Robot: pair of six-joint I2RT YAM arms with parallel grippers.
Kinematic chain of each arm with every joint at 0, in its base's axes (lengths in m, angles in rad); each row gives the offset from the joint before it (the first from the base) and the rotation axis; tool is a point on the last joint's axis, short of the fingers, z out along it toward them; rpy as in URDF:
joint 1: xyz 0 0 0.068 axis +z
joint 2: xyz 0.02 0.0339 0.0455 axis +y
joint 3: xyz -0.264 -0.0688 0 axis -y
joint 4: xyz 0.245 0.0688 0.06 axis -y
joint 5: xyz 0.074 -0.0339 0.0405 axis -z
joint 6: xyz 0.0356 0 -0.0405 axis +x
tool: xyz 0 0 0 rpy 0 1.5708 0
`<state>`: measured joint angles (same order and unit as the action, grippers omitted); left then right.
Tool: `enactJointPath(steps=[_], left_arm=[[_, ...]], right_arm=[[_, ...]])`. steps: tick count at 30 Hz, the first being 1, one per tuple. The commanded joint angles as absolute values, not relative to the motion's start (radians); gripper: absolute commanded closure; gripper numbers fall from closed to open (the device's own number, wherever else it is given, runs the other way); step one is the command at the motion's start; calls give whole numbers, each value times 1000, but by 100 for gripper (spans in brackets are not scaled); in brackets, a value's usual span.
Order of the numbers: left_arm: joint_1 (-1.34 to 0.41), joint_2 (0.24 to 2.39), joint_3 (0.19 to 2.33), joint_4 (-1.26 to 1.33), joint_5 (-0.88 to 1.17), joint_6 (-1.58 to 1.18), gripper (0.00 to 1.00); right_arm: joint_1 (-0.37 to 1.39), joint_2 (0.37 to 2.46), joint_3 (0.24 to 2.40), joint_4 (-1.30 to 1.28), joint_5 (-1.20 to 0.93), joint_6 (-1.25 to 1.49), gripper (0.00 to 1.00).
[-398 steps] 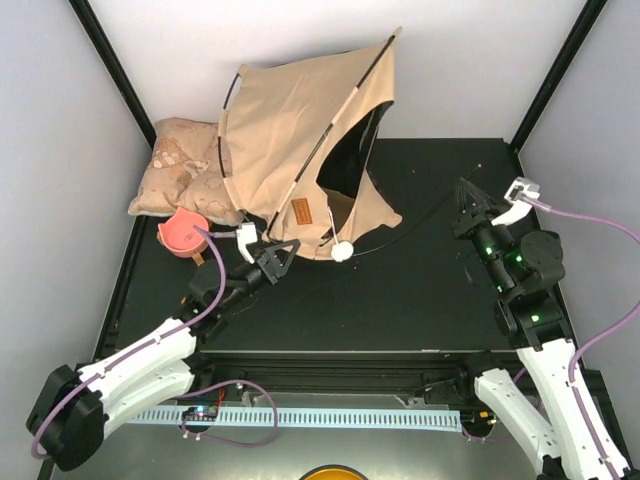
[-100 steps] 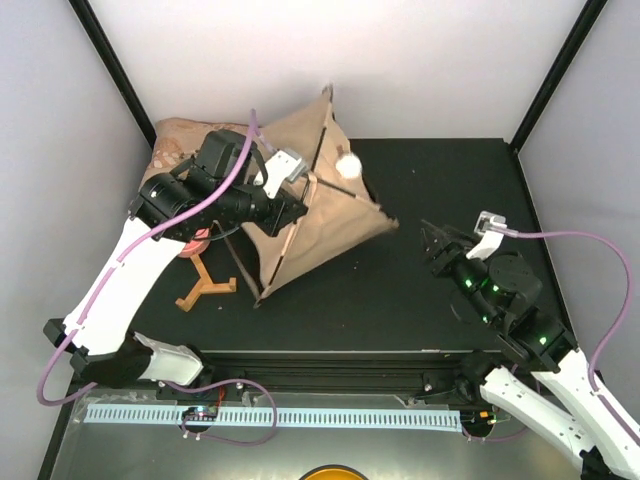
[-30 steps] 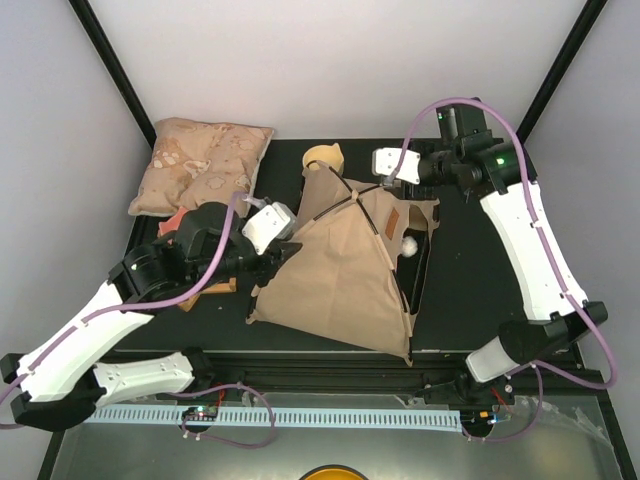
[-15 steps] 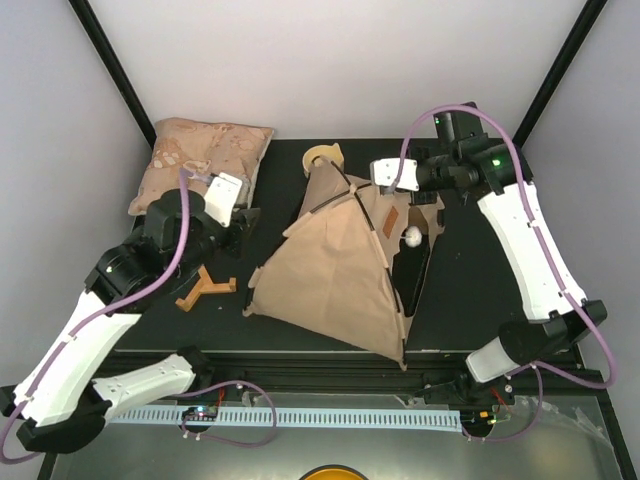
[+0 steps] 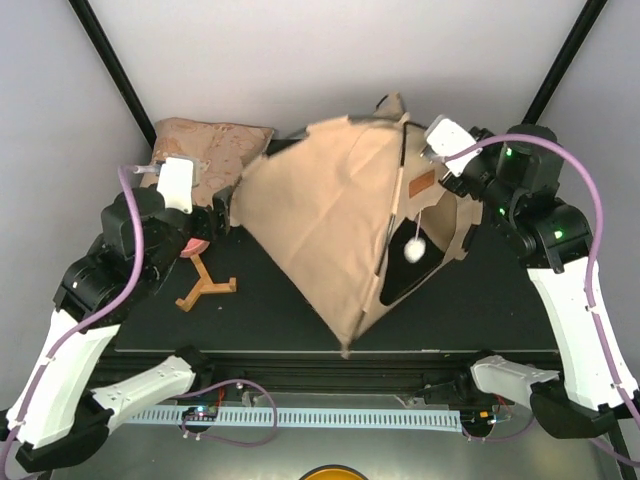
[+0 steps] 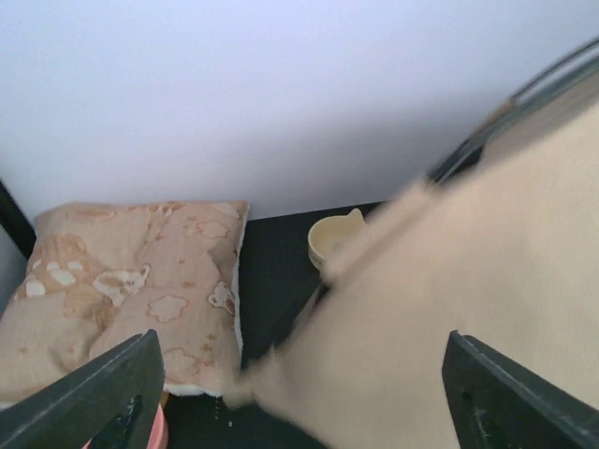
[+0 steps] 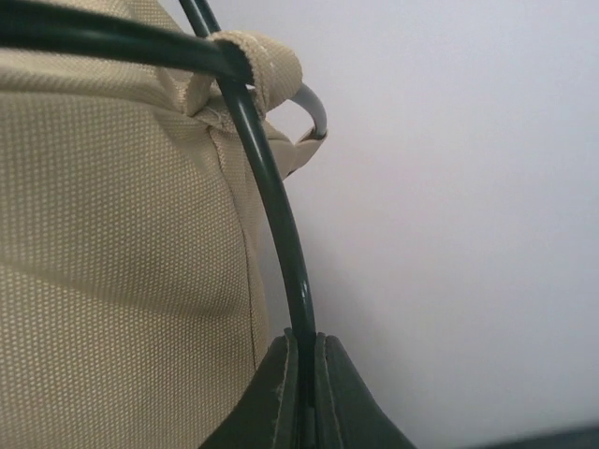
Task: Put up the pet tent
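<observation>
Back wall (image 5: 300, 60): plain, pale grey-white, matte, with no window.
Side walls: the left wall (image 5: 50, 200) and the right wall (image 5: 615, 100) are equally pale and angle in toward the back.
Posts: a black left post (image 5: 110, 65) and a black right post (image 5: 565, 60) stand in the two rear corners.
Tabletop (image 5: 250, 310): flat, matte black, reaching the walls on three sides.
Front edge: a grey metal ledge (image 5: 400, 455) carries a white slotted strip (image 5: 330, 417).
Light: even and soft, with faint shadows.

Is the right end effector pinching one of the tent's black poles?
Yes, the right end effector is shut on a thin black pole that runs along the edge of the tan tent.
</observation>
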<state>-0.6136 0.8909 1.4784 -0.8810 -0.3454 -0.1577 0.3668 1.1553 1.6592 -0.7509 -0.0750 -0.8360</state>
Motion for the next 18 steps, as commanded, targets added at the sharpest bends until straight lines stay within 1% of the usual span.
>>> enactJointPath(steps=[1,4,5,8,13,15,18], left_arm=[[-530,923,1471,-830,-350,-189,11],[-420,950,1419,-772,-225,-216,3],[-381,963,1399,-753,-180,-228,1],[-303,1020,1348,-699,-122,-252,1],[-248,1126,1315,-624,-127,-236,1],[-238,1182,1324,-612,-132,-223,1],[-232,1265,1321,-565,-158,-196,1]], right_arm=[[359,1125,1683,-595,196,-521,99],[357,1130,1713,-601,310,-404,99],[357,1132,1720,-609,334,-365,99],[357,1127,1707,-634,376,-254,99],[358,1053,1564,-597,305,-203,99],[358,1045,1522,-601,326,-220,99],[358,1070,1507,-636,429,-263,99]])
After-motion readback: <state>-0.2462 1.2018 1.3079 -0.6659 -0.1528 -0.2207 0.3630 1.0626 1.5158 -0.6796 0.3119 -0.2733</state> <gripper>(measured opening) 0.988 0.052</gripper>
